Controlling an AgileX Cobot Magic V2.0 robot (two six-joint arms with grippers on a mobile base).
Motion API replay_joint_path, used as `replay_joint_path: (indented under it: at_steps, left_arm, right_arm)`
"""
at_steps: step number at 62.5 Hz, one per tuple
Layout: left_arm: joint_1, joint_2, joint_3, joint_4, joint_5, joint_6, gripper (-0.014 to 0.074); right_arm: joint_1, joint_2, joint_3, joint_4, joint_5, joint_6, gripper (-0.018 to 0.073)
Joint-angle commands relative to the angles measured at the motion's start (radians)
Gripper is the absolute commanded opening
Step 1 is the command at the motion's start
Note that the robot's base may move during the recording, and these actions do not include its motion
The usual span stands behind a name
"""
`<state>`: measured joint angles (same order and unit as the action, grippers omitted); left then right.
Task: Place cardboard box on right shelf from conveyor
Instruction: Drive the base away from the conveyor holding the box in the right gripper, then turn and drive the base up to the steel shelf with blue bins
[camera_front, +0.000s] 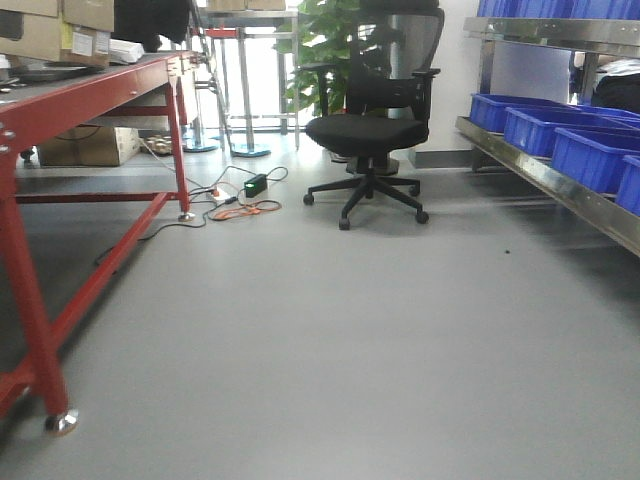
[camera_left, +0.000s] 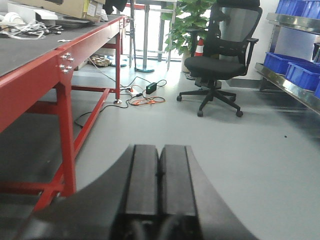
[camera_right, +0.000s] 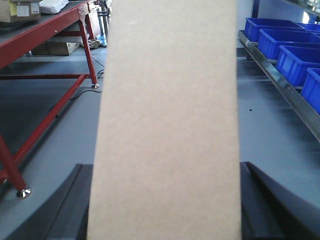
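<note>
The plain tan cardboard box (camera_right: 167, 120) fills the middle of the right wrist view. My right gripper (camera_right: 165, 172) is shut on it, one dark finger showing on each side. It hangs over the grey floor, between the red-framed conveyor (camera_right: 35, 35) on the left and the steel right shelf (camera_right: 280, 85) on the right. My left gripper (camera_left: 159, 150) is shut with nothing in it, its pads pressed together, low beside the conveyor (camera_left: 30, 50). In the front view the conveyor (camera_front: 90, 90) is at left and the right shelf (camera_front: 560, 185) at right; neither gripper shows there.
Blue plastic bins (camera_front: 590, 150) line the shelf. A black office chair (camera_front: 370, 130) stands ahead mid-floor, a plant (camera_front: 320, 50) behind it. Cables and a power strip (camera_front: 245, 200) lie on the floor by the conveyor's legs. Labelled cartons (camera_front: 60, 35) sit on the belt.
</note>
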<state>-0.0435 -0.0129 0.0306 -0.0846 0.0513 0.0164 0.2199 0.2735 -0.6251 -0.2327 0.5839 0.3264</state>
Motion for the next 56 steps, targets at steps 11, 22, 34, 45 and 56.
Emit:
replay_joint_path:
  at_steps: [11, 22, 34, 45, 56]
  left_arm:
    - [-0.007, -0.012, -0.004, -0.007, -0.091, -0.005, -0.0119]
    - [-0.007, -0.012, -0.004, -0.007, -0.091, -0.005, -0.0119]
    - [-0.007, -0.012, -0.004, -0.007, -0.091, -0.005, -0.0119]
    - [-0.007, -0.012, -0.004, -0.007, -0.091, -0.005, -0.0119]
    - [-0.007, -0.012, -0.004, -0.007, -0.091, -0.005, -0.0119]
  right_arm:
    - [-0.006, 0.011, -0.028, -0.025, -0.104, -0.010, 0.0161]
    - [-0.006, 0.011, -0.028, -0.025, -0.104, -0.010, 0.0161]
    - [-0.006, 0.011, -0.028, -0.025, -0.104, -0.010, 0.0161]
    - [-0.006, 0.011, -0.028, -0.025, -0.104, -0.010, 0.0161]
    - [-0.006, 0.011, -0.028, -0.025, -0.104, -0.010, 0.0161]
